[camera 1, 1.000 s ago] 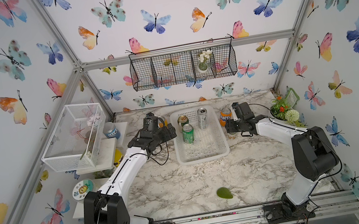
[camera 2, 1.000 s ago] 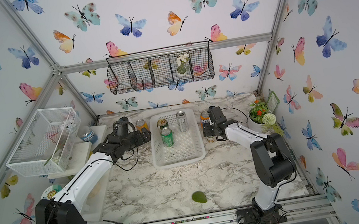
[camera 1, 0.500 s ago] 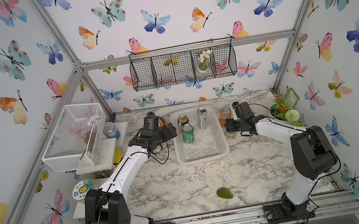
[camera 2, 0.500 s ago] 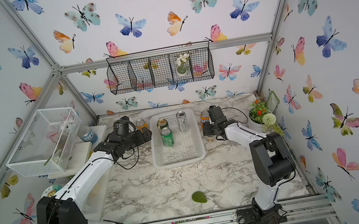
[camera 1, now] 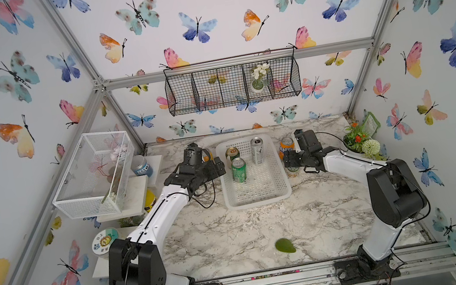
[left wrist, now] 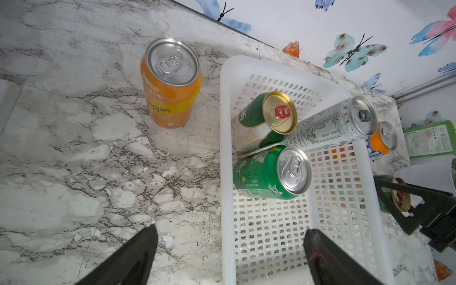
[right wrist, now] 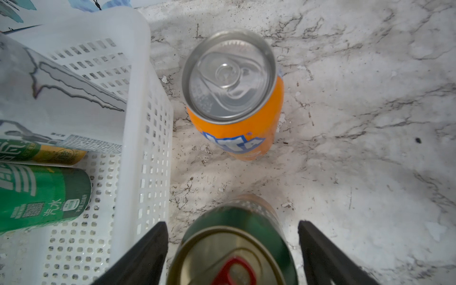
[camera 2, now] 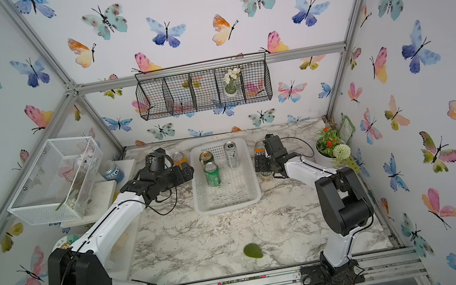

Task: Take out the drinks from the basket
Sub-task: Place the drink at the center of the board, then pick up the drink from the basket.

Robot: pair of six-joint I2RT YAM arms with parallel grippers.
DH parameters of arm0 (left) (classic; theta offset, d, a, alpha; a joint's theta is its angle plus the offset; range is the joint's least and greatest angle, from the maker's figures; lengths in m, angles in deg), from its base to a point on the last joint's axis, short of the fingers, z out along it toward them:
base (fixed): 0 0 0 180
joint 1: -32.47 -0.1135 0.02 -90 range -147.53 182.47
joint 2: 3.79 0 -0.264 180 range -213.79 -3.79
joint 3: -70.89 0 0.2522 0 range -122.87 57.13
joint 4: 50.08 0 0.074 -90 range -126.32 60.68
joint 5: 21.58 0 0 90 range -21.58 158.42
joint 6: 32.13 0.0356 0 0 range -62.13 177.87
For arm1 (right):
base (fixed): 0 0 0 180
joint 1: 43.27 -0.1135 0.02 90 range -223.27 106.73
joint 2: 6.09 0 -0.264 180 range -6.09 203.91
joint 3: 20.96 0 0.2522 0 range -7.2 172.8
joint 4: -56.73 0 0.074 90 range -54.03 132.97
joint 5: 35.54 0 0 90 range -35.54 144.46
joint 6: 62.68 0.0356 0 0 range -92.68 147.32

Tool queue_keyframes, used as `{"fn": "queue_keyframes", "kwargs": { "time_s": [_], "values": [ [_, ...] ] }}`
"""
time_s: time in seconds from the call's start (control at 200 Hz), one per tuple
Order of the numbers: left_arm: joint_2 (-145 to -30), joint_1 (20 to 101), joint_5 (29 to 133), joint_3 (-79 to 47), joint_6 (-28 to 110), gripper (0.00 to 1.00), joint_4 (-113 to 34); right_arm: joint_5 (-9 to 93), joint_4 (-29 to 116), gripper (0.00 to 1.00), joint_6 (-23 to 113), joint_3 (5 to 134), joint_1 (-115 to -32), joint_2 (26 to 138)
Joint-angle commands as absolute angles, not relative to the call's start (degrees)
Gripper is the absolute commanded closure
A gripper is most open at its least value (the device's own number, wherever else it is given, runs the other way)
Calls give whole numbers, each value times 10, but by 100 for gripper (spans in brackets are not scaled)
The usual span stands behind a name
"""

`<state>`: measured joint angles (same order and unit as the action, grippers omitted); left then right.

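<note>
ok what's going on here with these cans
Two robot arms are taking cans out of the white basket. Three sit inside: the bright green can, a gold-topped can and the silver can. The right tool is open around another dark green can standing on the table beside the basket, jaws clear of it. The left tool is open and empty over the basket's rim. The Fanta can and the other orange can stand outside, one on each side.

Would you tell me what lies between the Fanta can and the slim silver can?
Only the basket's perforated side wall: in the right wrist view the Fanta can stands on the marble outside it, and the slim silver can stands inside.
</note>
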<state>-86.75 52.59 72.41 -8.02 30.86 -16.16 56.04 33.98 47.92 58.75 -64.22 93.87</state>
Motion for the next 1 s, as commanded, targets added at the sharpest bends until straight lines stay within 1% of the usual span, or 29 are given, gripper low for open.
{"fn": "queue_keyframes", "kwargs": {
  "time_s": [0.0, 0.145, 0.27, 0.395, 0.461, 0.606, 0.746, 0.906, 0.996],
  "values": [
    [-875, 540, 729, -103, 321, 1, -159, 571, 338, 13, 495, 597, -645, 921],
    [-887, 564, 717, -129, 326, 1, -152, 606, 338, 13, 503, 592, -645, 886],
    [-919, 611, 661, -177, 345, 1, -139, 628, 368, 13, 499, 572, -645, 844],
    [-981, 650, 605, -234, 365, 1, -115, 643, 377, 12, 496, 562, -645, 821],
    [-1018, 651, 603, -260, 365, 0, -105, 642, 374, 12, 496, 561, -645, 817],
    [-1081, 652, 587, -310, 374, 1, -88, 641, 376, 12, 496, 552, -645, 809],
    [-1101, 652, 554, -321, 370, 0, -81, 642, 379, 11, 493, 548, -645, 807],
    [-1133, 653, 563, -334, 373, 0, -75, 641, 383, 11, 493, 549, -645, 811],
    [-1151, 653, 569, -342, 374, 2, -73, 641, 382, 11, 493, 548, -645, 813]
  ]
}}
